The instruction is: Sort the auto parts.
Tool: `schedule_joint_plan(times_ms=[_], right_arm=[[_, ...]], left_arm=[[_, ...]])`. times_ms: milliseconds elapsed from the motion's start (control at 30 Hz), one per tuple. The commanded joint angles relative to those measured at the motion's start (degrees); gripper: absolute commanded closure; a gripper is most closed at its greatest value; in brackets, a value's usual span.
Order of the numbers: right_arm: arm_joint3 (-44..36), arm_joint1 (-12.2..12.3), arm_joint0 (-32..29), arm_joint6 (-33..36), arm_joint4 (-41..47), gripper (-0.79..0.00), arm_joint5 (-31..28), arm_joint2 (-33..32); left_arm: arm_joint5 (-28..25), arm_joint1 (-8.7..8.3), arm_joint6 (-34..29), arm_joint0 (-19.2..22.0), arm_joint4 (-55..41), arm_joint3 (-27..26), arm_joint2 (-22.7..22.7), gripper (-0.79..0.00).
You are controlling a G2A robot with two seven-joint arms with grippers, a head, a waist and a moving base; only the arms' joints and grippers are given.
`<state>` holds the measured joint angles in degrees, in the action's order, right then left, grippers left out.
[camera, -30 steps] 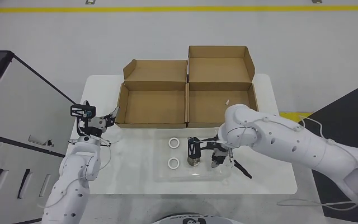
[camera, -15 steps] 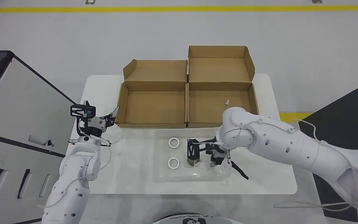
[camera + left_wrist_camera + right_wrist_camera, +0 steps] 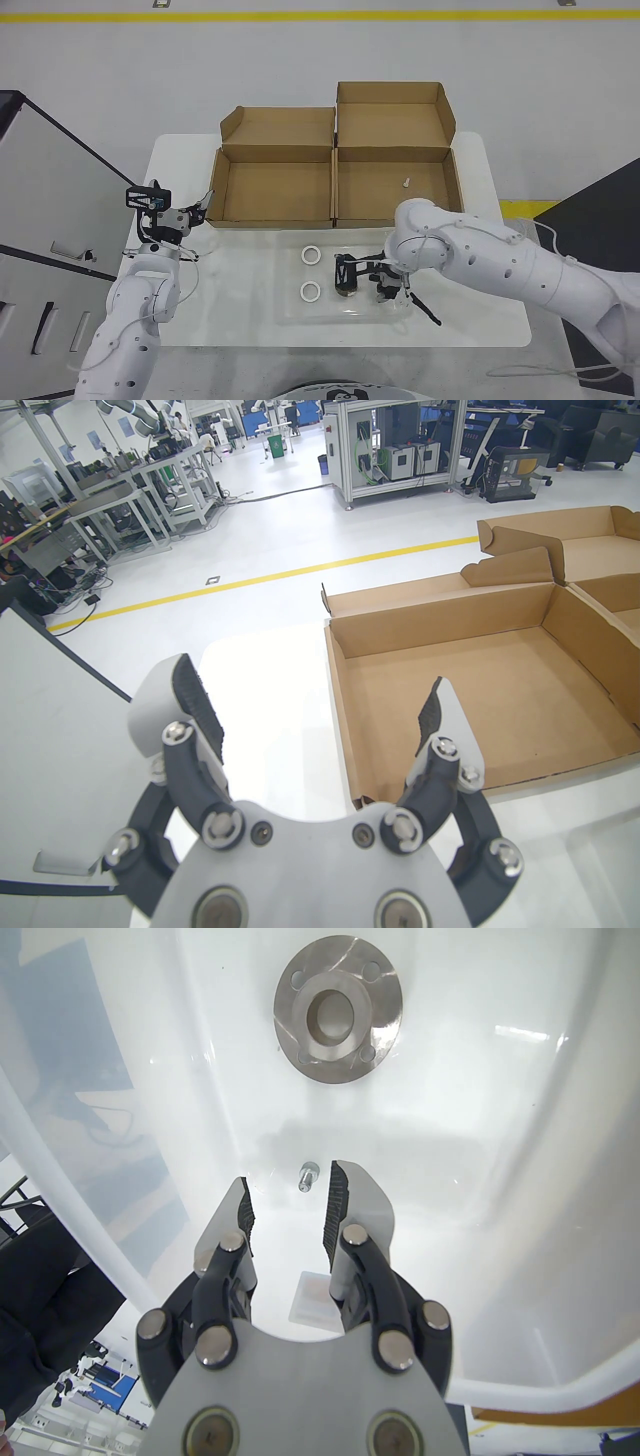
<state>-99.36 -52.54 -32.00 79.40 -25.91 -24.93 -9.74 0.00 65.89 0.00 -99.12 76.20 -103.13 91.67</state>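
Pale grey workshop floor [image 3: 300,60], crossed by a yellow line [image 3: 320,16], surrounds the white table [image 3: 230,300]. The left wrist view takes in benches and metal-framed racks [image 3: 400,445] farther off.

Two open cardboard boxes sit side by side on the table's far half, their walls touching and their lids folded back away from the robot. They are the left box [image 3: 275,192] and the right box [image 3: 380,190], and the right one holds one small pale bolt [image 3: 405,183].

Nearer the robot lies a clear plastic tray [image 3: 330,310]. The right arm bends over it, with the right gripper [image 3: 291,1175] low inside the tray and its fingers part-way spread. The left gripper [image 3: 311,672] hangs with its fingers wide apart over the table's left part, just beside the left box.

A round steel flange [image 3: 337,1028] lies flat on the tray floor with its raised hub and bore facing up and four holes around its rim. Two white rings [image 3: 312,256] lie flat in the tray's left part, apart from each other.

Smallest is a steel bolt [image 3: 306,1175], standing on its head on the tray floor between the right gripper's fingertips and touching neither pad. Its long axis runs along the fingers — head down, threaded end toward the wrist. A small sticker [image 3: 312,1298] shows at the tray floor; its print is too blurred to read.
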Motion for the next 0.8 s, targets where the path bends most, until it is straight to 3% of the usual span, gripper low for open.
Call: schedule_joint_plan(times_ms=[0, 767], right_arm=[[0.13, -0.04, -0.06, 0.11, -0.06, -0.354, 0.12, 0.0], [2.54, -1.22, -0.53, -0.46, -1.16, -0.311, -0.46, 0.0]], left_arm=[[0.0, 0.0, 0.0, 0.0, 0.0, 0.0, 0.0, -0.785], [0.0, 0.0, 0.0, 0.0, 0.0, 0.0, 0.0, -0.785]])
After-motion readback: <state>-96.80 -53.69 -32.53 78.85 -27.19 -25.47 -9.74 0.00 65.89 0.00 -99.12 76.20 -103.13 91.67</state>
